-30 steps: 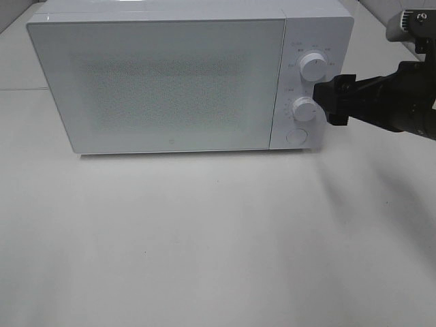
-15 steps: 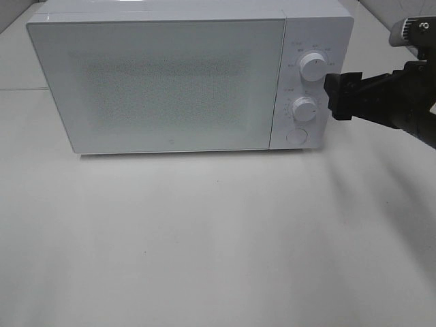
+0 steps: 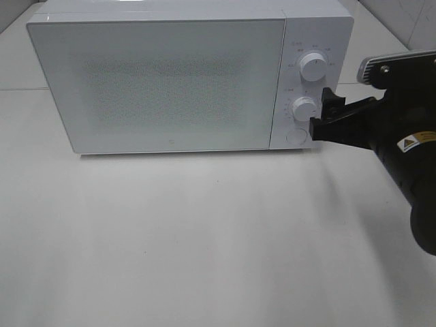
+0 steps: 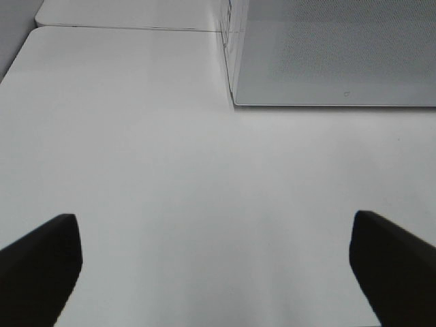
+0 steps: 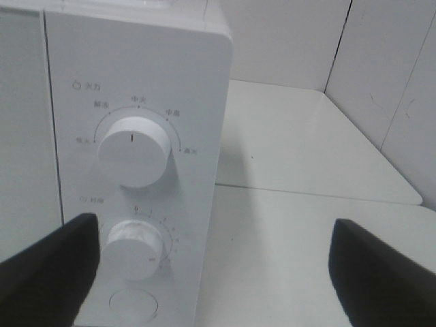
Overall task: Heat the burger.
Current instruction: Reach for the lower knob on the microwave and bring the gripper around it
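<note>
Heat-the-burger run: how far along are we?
Done: the microwave door is shut. The burger isn't visible, presumably inside. In hand: the right gripper is open at the lower knob, its fingers not clamped on it. The left gripper is open over the table. To do: turn the knob, though I can't tell if it's already set.

A plain white, matte bench (image 3: 204, 238) fills the view. Its smooth top is split by thin seams where panels meet. Toward the far side, directly on it, stands a white box-shaped microwave oven (image 3: 170, 75), upright, with its speckled door shut and facing front. On the oven's right-hand panel sit a round white upper knob (image 3: 313, 67), a round white lower knob (image 3: 304, 108) and a round button (image 3: 295, 135). A thin shadow lies on the bench under the oven's front edge.
</note>
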Controlling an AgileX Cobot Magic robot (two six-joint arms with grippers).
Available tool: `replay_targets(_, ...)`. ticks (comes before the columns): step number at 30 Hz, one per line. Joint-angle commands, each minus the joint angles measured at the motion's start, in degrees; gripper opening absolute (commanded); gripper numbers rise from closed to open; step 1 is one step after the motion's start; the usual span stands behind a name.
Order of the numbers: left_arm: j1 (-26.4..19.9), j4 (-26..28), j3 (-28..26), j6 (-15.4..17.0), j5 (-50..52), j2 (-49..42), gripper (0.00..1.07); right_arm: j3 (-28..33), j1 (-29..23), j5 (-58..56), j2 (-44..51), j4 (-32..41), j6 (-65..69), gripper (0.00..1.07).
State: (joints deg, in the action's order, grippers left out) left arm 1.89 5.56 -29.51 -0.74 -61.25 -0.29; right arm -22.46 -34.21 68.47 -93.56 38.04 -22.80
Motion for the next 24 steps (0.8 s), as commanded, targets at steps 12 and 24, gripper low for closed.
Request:
replay_targets(12, -0.2, -0.1, 0.1, 0.3, 0.1, -0.6, 1.00, -2.9, -4.4, 7.4, -8.9, 2.3, 4.9, 0.79)
replay_targets(24, -0.2, -0.1, 0.1, 0.3, 0.1, -0.6, 1.00, -9.3, -4.2, 3.8, -15.1, 2.3, 8.3, 0.79)
